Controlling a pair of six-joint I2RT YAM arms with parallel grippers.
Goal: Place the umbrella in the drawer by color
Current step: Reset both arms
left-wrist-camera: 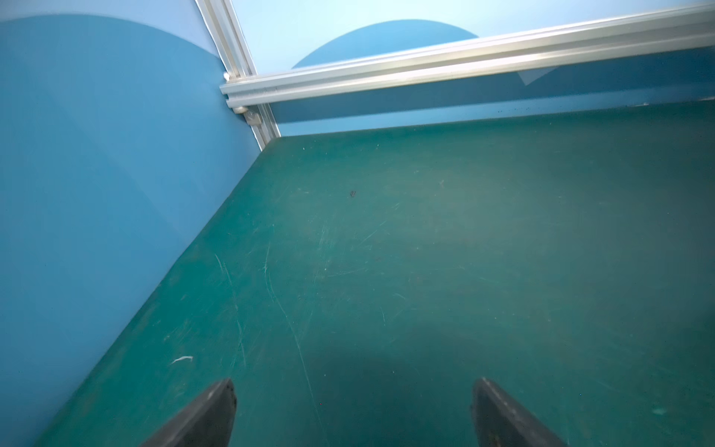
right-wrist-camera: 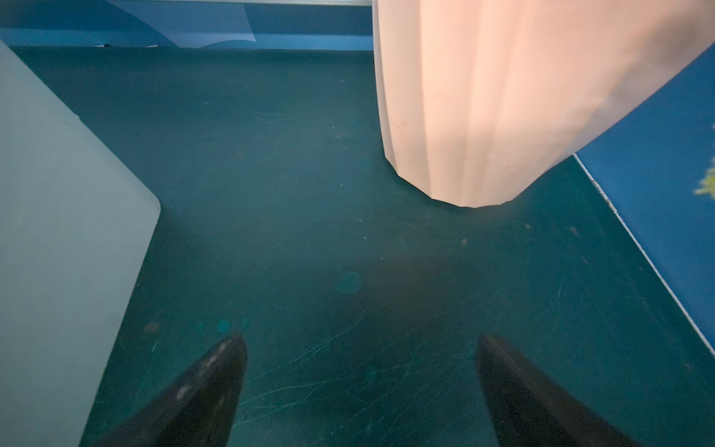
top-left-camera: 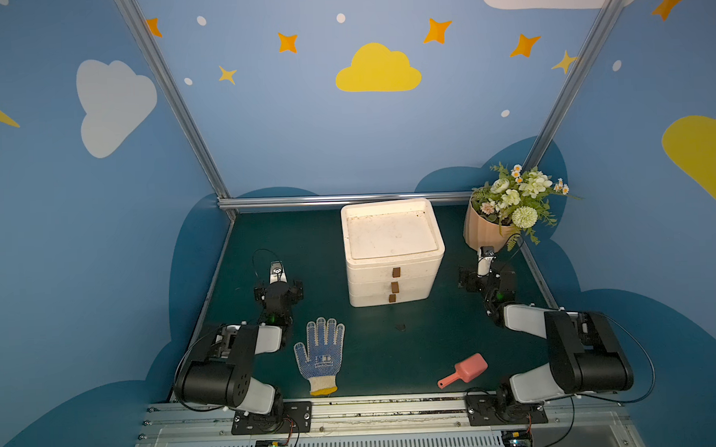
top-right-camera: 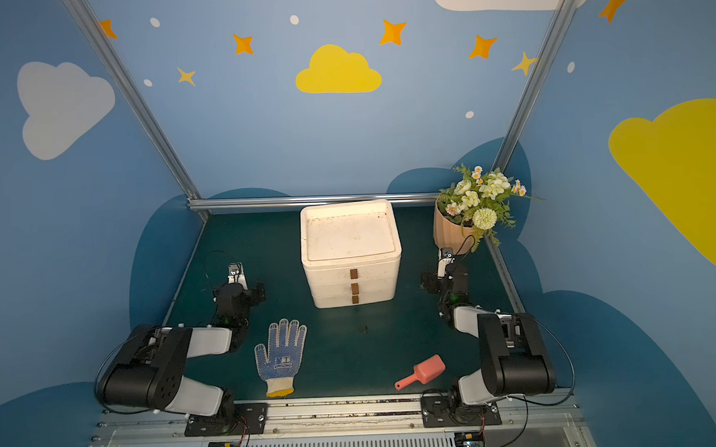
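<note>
No umbrella in view, so handling can't be judged; drawer unit (top-left-camera: 370,281) at 12 o'clock, shut; left gripper (left-wrist-camera: 354,383), right gripper (right-wrist-camera: 361,337) spread, empty.

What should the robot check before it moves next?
1. Left pincer open and empty: ok.
2. Right pincer open and empty: ok.
3. Umbrella in sight: not ok, no view shows one.
4. A drawer of the white plastic three-drawer cabinet open: not ok, all shut.
5. Drawer colours: cannot tell, all handles look brown.
6. Right pincer apart from the ribbed peach flower pot: ok, near but apart.
</note>
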